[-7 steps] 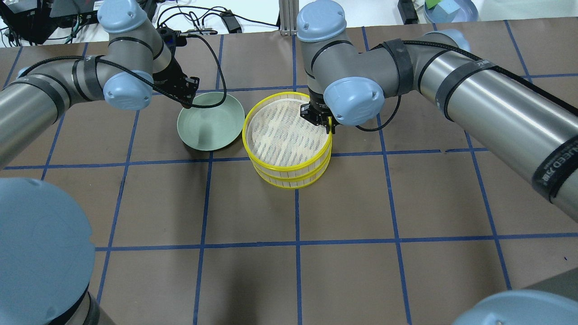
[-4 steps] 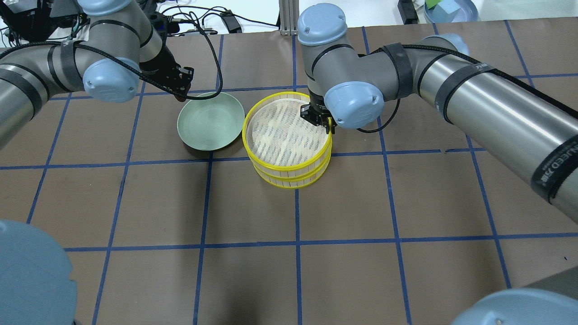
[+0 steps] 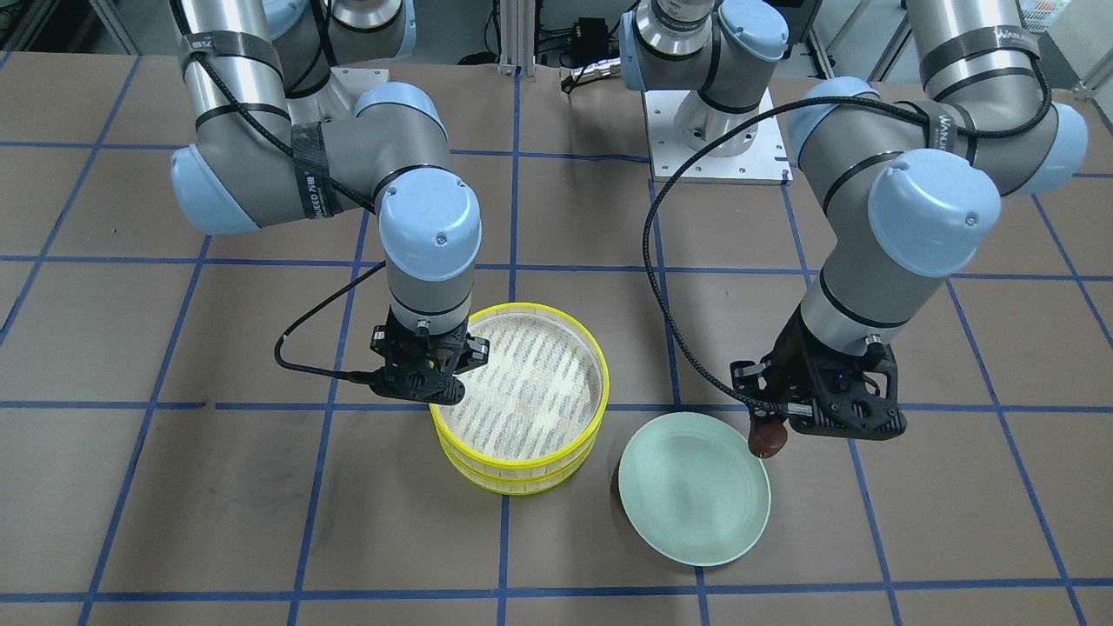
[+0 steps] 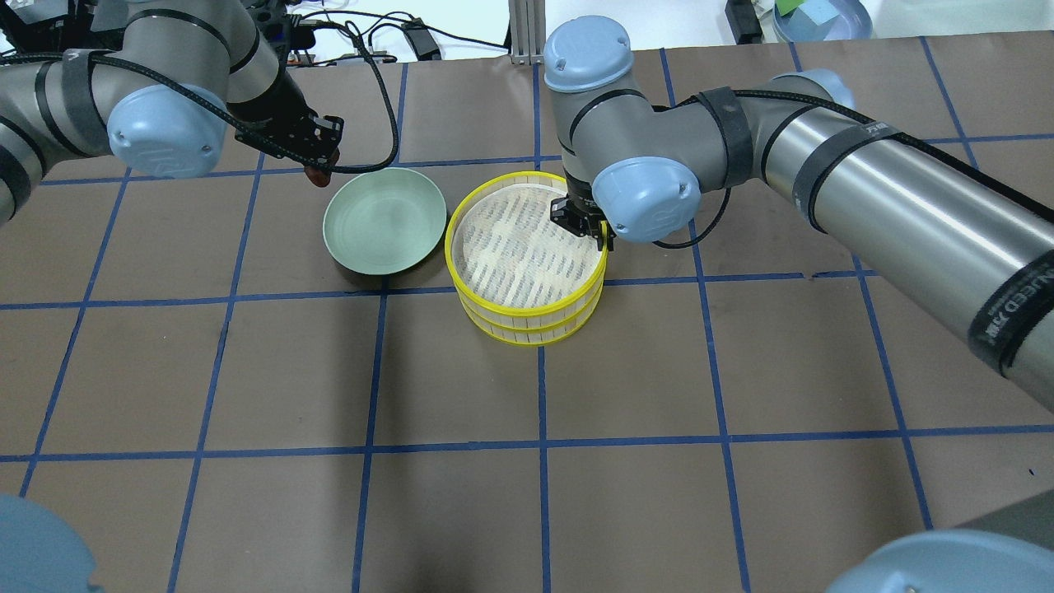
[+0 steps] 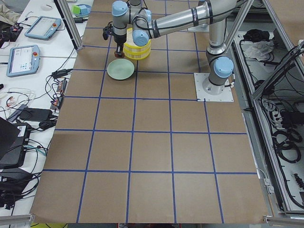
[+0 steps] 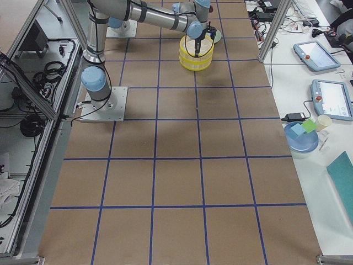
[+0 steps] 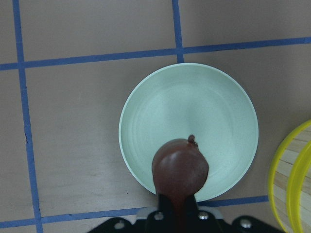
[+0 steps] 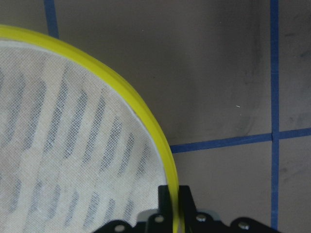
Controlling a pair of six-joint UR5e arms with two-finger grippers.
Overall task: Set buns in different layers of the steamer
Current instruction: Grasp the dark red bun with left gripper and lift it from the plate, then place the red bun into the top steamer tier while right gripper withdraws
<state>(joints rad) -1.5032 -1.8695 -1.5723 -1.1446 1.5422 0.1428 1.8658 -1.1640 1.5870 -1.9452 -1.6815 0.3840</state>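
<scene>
Front-facing view: the left gripper (image 3: 769, 428) is shut tight on the brown bun (image 3: 769, 442), up in the air just over the edge of the green plate (image 3: 696, 522). The right gripper (image 3: 432, 389) pinches the rim of the top layer (image 3: 603, 382) of the steamer (image 3: 522, 478).

Overhead view: no bun shows on the top mesh.

Left wrist view: the bun hangs over the plate's rim.

Right wrist view: the yellow rim sits between the fingers.

I think the bun should go slowly over the middle of the mesh, come down low, then be let go. The white bun cannot be seen.
</scene>
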